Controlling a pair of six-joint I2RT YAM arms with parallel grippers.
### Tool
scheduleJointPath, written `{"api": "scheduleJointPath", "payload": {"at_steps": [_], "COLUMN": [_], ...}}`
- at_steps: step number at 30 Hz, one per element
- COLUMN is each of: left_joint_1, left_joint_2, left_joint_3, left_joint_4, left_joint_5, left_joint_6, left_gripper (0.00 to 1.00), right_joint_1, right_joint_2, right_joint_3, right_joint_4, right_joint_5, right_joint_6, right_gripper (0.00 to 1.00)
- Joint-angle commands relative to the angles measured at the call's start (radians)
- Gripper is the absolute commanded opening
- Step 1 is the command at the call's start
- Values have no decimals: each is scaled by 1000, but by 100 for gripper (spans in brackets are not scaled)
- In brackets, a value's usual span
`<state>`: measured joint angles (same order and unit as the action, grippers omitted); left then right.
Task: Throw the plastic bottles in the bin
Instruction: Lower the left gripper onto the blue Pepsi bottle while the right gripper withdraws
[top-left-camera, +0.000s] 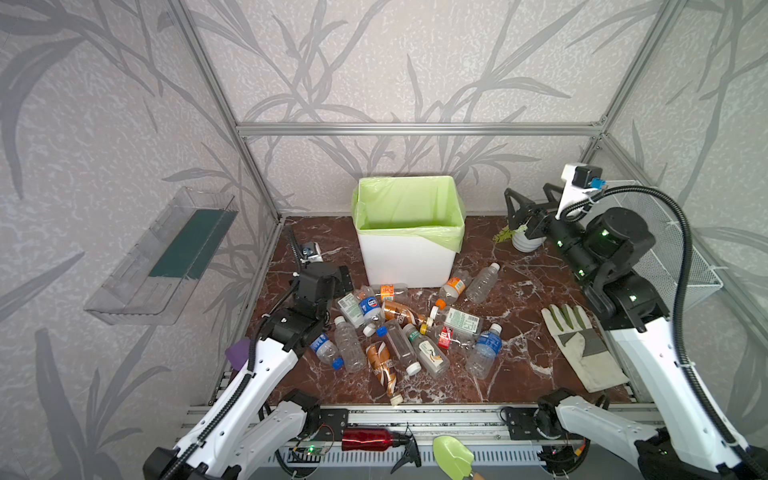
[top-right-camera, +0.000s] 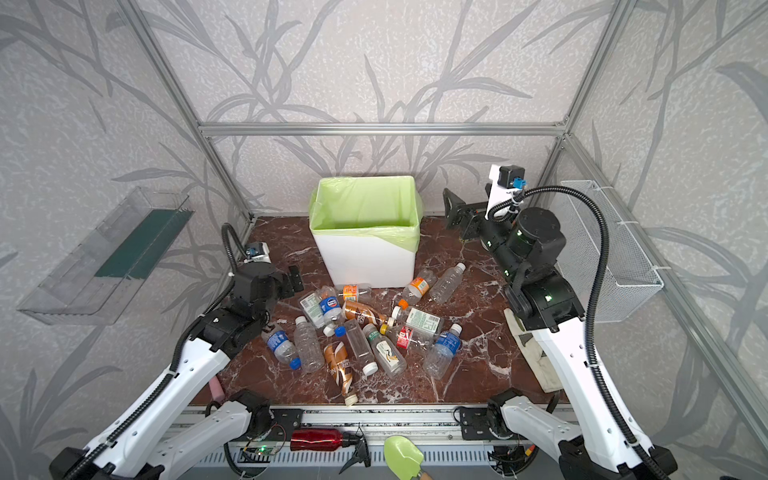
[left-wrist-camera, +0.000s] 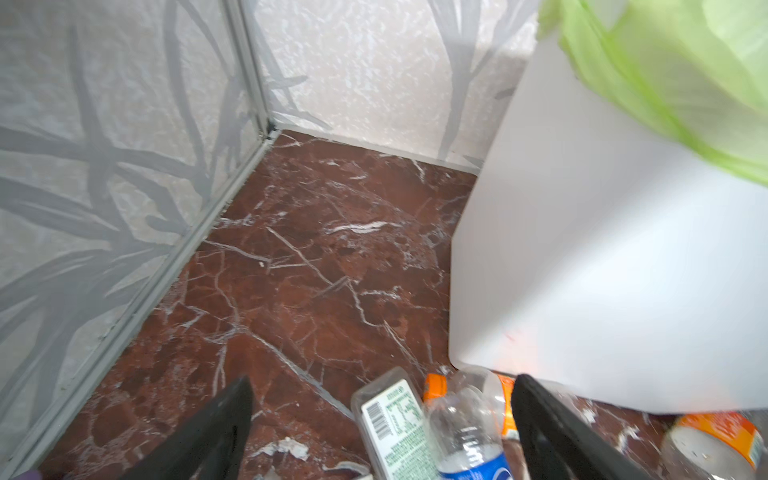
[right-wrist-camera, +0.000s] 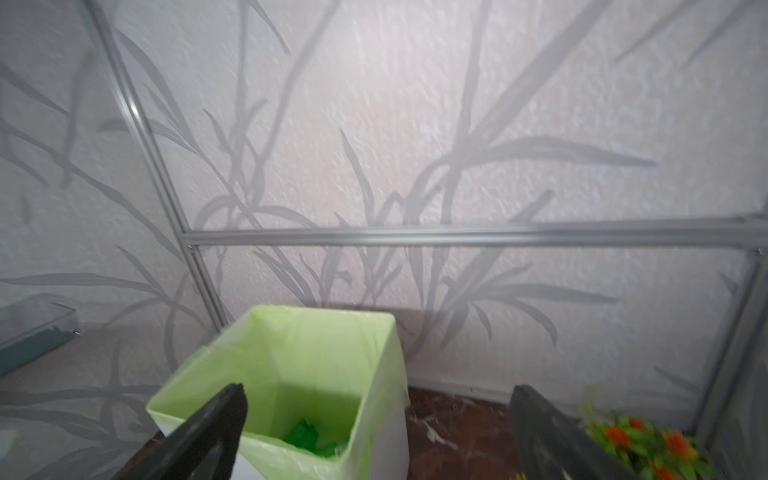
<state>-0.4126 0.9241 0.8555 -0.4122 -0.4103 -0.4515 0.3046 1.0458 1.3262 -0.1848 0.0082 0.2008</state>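
Note:
Several plastic bottles (top-left-camera: 399, 332) (top-right-camera: 361, 332) lie in a heap on the marble floor in front of the bin (top-left-camera: 407, 257) (top-right-camera: 365, 262), a white tub with a green liner. My left gripper (top-left-camera: 338, 279) (top-right-camera: 293, 279) (left-wrist-camera: 382, 403) hangs open low over the heap's left edge. A green-labelled clear bottle (left-wrist-camera: 395, 428) and a blue-labelled bottle (left-wrist-camera: 465, 432) lie between its fingers, untouched. My right gripper (top-left-camera: 530, 203) (top-right-camera: 465, 208) (right-wrist-camera: 380, 401) is open and empty, raised just right of the bin's rim (right-wrist-camera: 291, 316). A green bottle (right-wrist-camera: 307, 436) lies inside the bin.
A white glove (top-left-camera: 582, 345) lies at the right. A wire mesh basket (top-left-camera: 665, 249) hangs on the right wall, a clear tray (top-left-camera: 166, 257) on the left wall. A potted plant (top-left-camera: 523, 241) (right-wrist-camera: 648, 444) stands under my right gripper. A red metallic bottle (top-left-camera: 368, 439) and green scoop (top-left-camera: 453, 455) lie on the front rail.

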Motion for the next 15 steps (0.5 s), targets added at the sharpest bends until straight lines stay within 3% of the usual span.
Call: {"api": "scheduleJointPath", "payload": {"at_steps": [1,7,12,15], "left_joint_1": [-50,-148,-161,-162], "left_joint_2": [44,91,181,186], "left_joint_3": [-14,-66,-109,-147], "left_joint_4": [-78,-47,11,52], "left_joint_5": [30,50,130,120], "left_joint_6": [-180,-335,-435,-463], "left_gripper": [95,93,79,78], "right_joint_1": [-82,-185,-206,-206], "right_joint_2": [-44,-133,-187,-212], "right_joint_3": [-153,-372,-484,-500], "right_joint_4": [-20,-50,-53,-75], "right_joint_5": [-51,-99,-66,-36], "right_joint_6": [121,194,219,200], "right_gripper": [99,99,99,99]}}
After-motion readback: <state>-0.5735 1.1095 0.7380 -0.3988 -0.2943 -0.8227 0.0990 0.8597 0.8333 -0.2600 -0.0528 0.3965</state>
